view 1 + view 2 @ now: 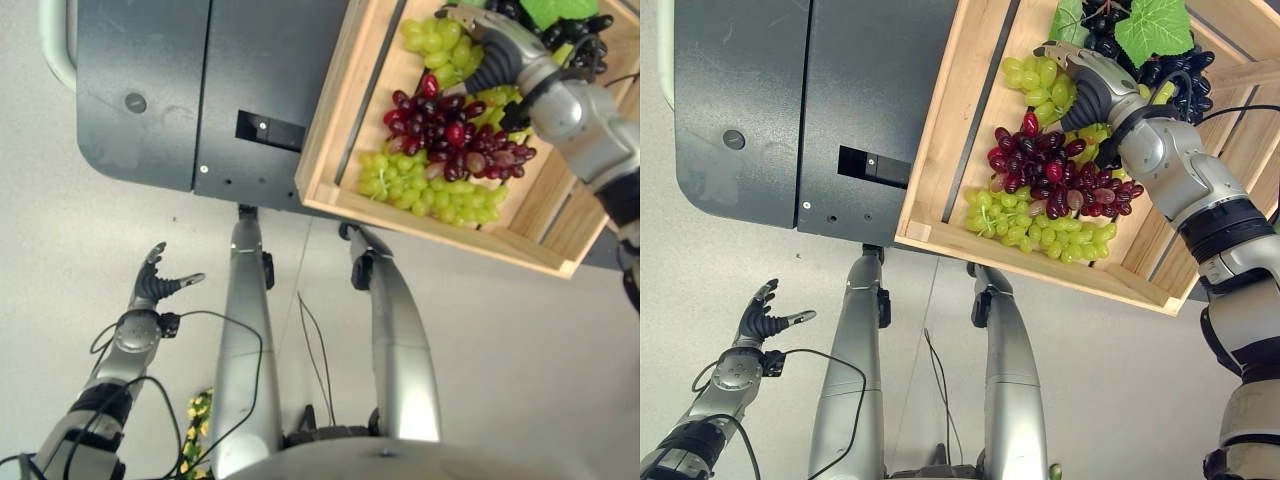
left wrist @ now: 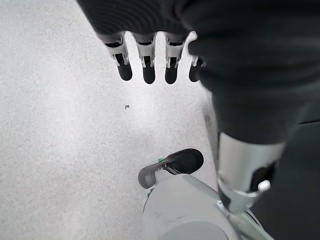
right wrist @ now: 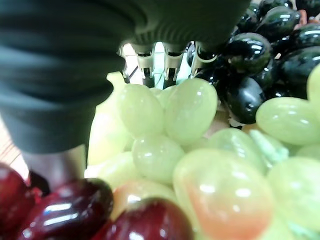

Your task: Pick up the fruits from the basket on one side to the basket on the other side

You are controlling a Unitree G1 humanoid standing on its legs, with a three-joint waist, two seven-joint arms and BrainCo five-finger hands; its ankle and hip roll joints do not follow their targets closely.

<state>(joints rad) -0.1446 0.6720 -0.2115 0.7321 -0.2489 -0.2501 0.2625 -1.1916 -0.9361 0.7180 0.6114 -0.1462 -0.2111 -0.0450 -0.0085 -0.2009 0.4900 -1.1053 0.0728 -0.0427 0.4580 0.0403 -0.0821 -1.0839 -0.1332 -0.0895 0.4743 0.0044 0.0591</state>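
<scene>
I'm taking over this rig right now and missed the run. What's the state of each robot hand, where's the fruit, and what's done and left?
Left robot hand: open, idle low over the floor, holding nothing.
Right robot hand: down among the grapes in the wooden crate; its fingers are open, holding nothing yet.
Fruit: green grapes, red grapes and black grapes all lie in the crate.
Done: no fruit is out yet.
Left: lift a bunch and carry it to the other basket.
</scene>
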